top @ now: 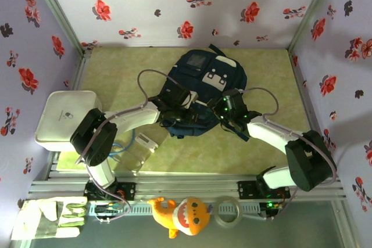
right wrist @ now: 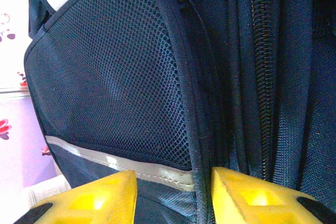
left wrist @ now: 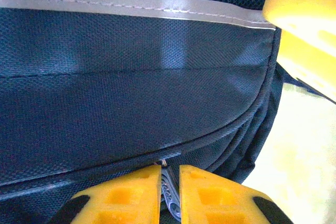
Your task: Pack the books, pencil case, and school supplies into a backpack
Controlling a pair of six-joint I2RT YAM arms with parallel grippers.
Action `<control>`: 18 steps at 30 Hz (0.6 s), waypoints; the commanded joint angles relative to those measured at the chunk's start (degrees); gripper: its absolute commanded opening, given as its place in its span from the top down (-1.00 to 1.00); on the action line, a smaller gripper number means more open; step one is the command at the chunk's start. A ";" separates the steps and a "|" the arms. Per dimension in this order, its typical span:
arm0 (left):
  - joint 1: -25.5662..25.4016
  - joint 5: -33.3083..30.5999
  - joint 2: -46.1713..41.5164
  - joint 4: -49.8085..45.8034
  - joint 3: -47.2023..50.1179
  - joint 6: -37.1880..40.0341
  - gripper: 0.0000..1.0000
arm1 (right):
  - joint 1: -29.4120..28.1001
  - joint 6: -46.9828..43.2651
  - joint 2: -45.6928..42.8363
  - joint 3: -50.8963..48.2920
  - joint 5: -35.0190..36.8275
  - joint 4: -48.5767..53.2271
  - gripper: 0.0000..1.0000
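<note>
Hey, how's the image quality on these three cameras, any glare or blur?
Top external: evenly lit, sharp, soft shadows on the table. Left wrist: a sheen across the backpack, zipper pull and yellow fingers soft. Right wrist: mesh pocket crisp, wall behind blown out.

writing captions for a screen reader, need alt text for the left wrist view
The left gripper, its yellow fingers nearly together, pinches a small metal zipper pull on the navy backpack, seen close up. A grey trim strip crosses the fabric near the top; pale green table shows at right.
</note>
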State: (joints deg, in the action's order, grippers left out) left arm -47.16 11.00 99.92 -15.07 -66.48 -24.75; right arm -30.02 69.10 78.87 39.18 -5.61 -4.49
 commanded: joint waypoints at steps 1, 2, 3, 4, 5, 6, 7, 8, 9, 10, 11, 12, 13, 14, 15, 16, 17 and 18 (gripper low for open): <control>-0.75 -1.64 1.20 -1.00 0.30 -0.03 0.65 | -0.73 0.61 0.66 1.43 -0.15 -0.32 0.16; -0.99 -2.30 1.16 -1.37 0.21 0.14 0.58 | -0.74 0.55 0.76 1.43 -0.02 -0.26 0.15; -1.17 -2.94 1.08 -1.75 0.16 0.15 0.52 | -0.74 0.58 0.76 1.50 -0.02 -0.26 0.15; -1.52 -3.86 1.07 -2.40 -0.03 0.22 0.43 | -0.76 0.57 0.91 1.54 -0.10 -0.21 0.15; -1.77 -4.79 1.15 -3.09 -0.37 0.35 0.38 | -0.83 0.53 1.01 1.58 -0.04 -0.25 0.15; -2.09 -5.80 1.24 -3.87 -0.65 0.58 0.36 | -0.83 0.58 0.97 1.62 -0.02 -0.25 0.14; -2.51 -7.13 1.47 -4.75 -1.19 0.78 0.35 | -0.82 0.54 1.10 1.64 -0.02 -0.25 0.14; -2.92 -8.10 1.67 -5.55 -1.62 1.08 0.36 | -0.83 0.51 1.20 1.75 -0.01 -0.25 0.15; -3.15 -8.86 1.81 -6.07 -1.94 1.28 0.37 | -0.89 0.47 1.25 1.71 -0.02 -0.23 0.15; -3.52 -9.79 1.94 -6.46 -2.20 1.37 0.43 | -0.91 0.46 1.29 1.74 -0.02 -0.25 0.15; -3.72 -10.60 2.02 -6.63 -2.33 1.37 0.48 | -0.92 0.43 1.44 1.78 -0.10 -0.34 0.15; -3.73 -10.99 2.03 -6.71 -2.35 1.30 0.52 | -0.96 0.38 1.43 1.73 -0.11 -0.32 0.15; -3.73 -11.32 2.03 -6.78 -2.43 1.29 0.59 | -0.92 0.35 1.48 1.78 -0.11 -0.34 0.16; -3.75 -11.54 1.95 -6.75 -2.49 1.35 0.65 | -0.92 0.31 1.55 1.78 -0.02 -0.30 0.17; -3.74 -11.74 1.80 -6.64 -2.47 1.42 0.72 | -0.92 0.23 1.59 1.87 0.03 -0.26 0.18; -3.75 -11.92 1.61 -6.60 -2.43 1.46 0.82 | -0.92 0.11 1.49 1.88 0.13 -0.17 0.19; -3.80 -12.05 1.22 -6.49 -2.35 1.51 0.91 | -0.92 0.01 1.54 1.95 0.24 -0.01 0.21; -3.73 -12.07 0.91 -6.09 -2.18 1.63 0.97 | -0.92 -0.16 1.54 2.02 0.41 0.16 0.23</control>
State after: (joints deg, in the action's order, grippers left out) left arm -50.54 1.28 100.88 -19.66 -67.46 -23.64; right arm -30.33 69.08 79.92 39.51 -5.56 -4.45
